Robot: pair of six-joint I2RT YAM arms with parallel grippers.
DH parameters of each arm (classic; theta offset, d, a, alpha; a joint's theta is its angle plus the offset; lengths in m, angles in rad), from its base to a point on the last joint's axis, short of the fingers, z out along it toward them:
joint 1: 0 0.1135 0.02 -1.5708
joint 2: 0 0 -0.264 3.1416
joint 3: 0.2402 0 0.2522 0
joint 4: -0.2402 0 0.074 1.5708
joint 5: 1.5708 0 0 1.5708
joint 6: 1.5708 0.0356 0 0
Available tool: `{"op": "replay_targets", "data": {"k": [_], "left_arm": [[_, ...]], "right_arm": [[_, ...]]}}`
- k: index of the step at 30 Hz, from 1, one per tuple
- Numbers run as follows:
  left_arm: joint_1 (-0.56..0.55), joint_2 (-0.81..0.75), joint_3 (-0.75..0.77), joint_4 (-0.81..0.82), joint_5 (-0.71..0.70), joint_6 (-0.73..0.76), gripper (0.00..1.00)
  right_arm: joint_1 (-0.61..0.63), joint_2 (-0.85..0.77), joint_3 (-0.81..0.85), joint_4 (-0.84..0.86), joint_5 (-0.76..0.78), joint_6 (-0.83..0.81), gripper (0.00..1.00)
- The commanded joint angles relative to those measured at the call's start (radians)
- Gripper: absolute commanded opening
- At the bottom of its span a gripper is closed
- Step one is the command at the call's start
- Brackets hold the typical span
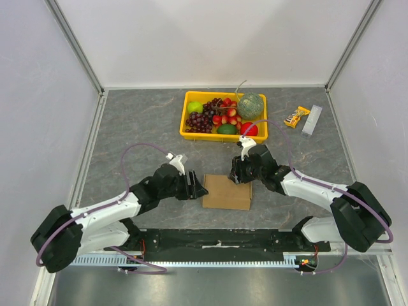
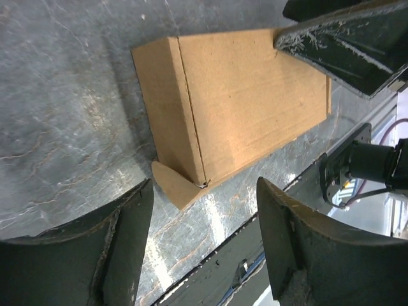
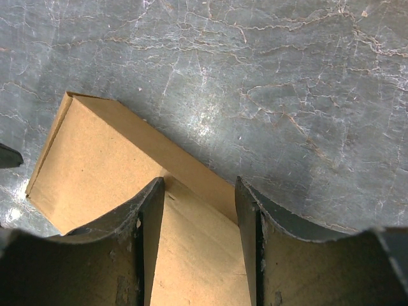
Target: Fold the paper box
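A grey marbled desk (image 1: 127, 127) sits inside white walls. At its far side is a yellow tray (image 1: 183, 118) of fruit, and to the right of it, well apart, lie a snack bar (image 1: 296, 116) and a pale bar (image 1: 312, 120). My right wrist reaches in just in front of the tray's near right corner, and its cable crosses that corner.

The box (image 1: 227, 192) lies flat and closed at the near middle of the desk, between my two arms. My left gripper (image 1: 196, 186) is just beside the box's left end, fingers spread wide and holding nothing. From its wrist camera, a rounded flap (image 2: 171, 185) sticks out at the box's near corner, between the fingers.

My right gripper (image 1: 237, 177) is over the box's far edge with its fingers parted and nothing clamped between them. One finger (image 2: 338, 44) seems to rest on the box top, though I cannot be sure it touches. From the right wrist camera, my fingers (image 3: 150, 242) cover the near part of the box, and the frame cuts off the rest.
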Motion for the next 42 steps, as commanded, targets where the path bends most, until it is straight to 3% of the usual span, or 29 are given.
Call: {"op": "replay_targets", "data": {"k": [1,12,27,34,42], "left_arm": [[0.006,-0.06,0.045,-0.105,-0.114,0.048,0.72],[0.004,0.032,0.007,0.067,-0.025,0.079,0.72],[0.001,0.101,-0.004,0.142,0.09,0.091,0.7],[0.001,0.099,0.007,0.102,0.059,0.097,0.7],[0.001,0.142,0.094,0.021,-0.016,0.126,0.71]], "right_arm": [[0.009,0.029,-0.017,-0.081,0.003,-0.012,0.55],[0.009,0.027,-0.01,-0.087,0.005,-0.012,0.55],[0.009,0.016,0.009,-0.092,0.005,0.008,0.56],[0.009,-0.174,0.027,-0.207,0.141,0.061,0.64],[0.009,-0.532,-0.082,-0.392,0.241,0.23,0.7]]}}
